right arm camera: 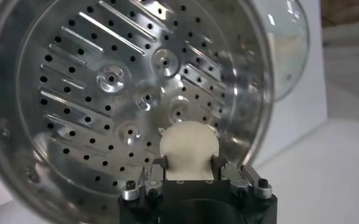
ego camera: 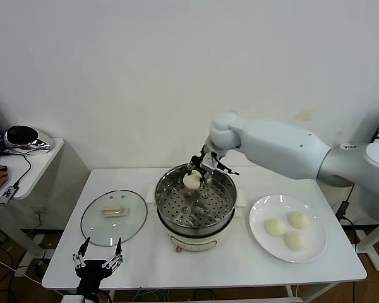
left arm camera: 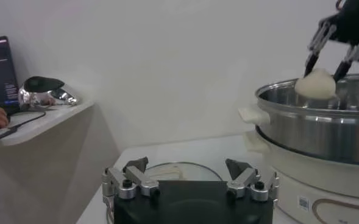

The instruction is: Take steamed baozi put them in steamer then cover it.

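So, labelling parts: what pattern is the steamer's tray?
Shiny metal tray dotted with round holes and raised ribs; clearest in the right wrist view.

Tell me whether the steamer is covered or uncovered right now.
Uncovered. The cover lies flat on the table beside the steamer, whose perforated tray is exposed and bare.

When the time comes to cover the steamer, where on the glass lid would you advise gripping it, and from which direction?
Grip the cream rectangular handle at the centre of the cover, coming straight down from above. The lid lies flat on the table with the handle raised on top; close the fingers across its narrow sides. The open left gripper sits nearest, while the right gripper holds a baozi over the steamer.
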Robot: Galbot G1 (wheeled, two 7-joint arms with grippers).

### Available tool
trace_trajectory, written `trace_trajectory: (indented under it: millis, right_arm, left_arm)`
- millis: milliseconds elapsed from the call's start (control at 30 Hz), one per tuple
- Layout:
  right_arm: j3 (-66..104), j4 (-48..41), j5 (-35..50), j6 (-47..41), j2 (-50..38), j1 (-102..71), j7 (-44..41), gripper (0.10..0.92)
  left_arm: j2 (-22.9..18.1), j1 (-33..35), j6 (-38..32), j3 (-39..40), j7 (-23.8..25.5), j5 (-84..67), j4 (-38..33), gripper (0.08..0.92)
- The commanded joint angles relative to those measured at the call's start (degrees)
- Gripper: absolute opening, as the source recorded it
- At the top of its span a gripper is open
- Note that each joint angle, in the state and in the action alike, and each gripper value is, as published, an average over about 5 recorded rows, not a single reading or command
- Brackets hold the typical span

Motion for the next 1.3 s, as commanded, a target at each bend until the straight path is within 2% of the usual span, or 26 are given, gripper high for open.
trace_trajectory:
  millis: [33,300,467,567,633,733,867,1067,1300]
  right_arm:
    - [0.17,-5.82,-9.21,6.19,2.53,-2.14,3.15,0.475]
    - [0.95,-7.68,-10.49,7.47,3.19,-2.58,4.10,0.486]
    - [1.04,-6.88,-8.32,7.54,2.65,-2.19,4.67,0.591]
    - [0.44,-3.39,-1.59,5.00,0.87,0.48,2.69,0.678]
    - [-0.88,1.27,6.15,-0.11,-1.57,3.89,-0.01,0.737]
    - [-3.56,9.64,18.13,-12.44,-6.78,9.30,-4.69,0.800]
    - [-6.40,20.38,27.79,-29.40,-15.43,15.43,-8.46,0.821]
    - [-9.28,32.65,32.76,-44.40,-28.58,20.59,-9.29,0.823]
    - [-8.96,38.47,30.76,-49.62,-43.12,17.98,-8.48,0.823]
  left_arm:
    - [0.07,-0.08,-0.01,-0.04,0.01,-0.11,-0.07,0.823]
    - [-0.03,-0.31,0.03,0.18,0.04,-0.07,-0.13,0.823]
    - [-0.14,-0.18,0.06,0.22,0.05,0.02,-0.38,0.823]
    - [-0.15,-0.01,0.10,0.18,0.07,0.05,-0.71,0.823]
    - [-0.15,0.05,0.16,0.20,0.10,0.07,-0.98,0.823]
    - [-0.13,0.07,0.29,0.39,0.16,0.18,-1.48,0.823]
    - [0.05,0.12,0.43,0.77,0.26,0.31,-2.14,0.823]
    - [0.59,0.18,0.55,1.41,0.38,0.39,-2.87,0.823]
    - [1.28,0.54,0.42,1.80,0.44,0.32,-3.30,0.823]
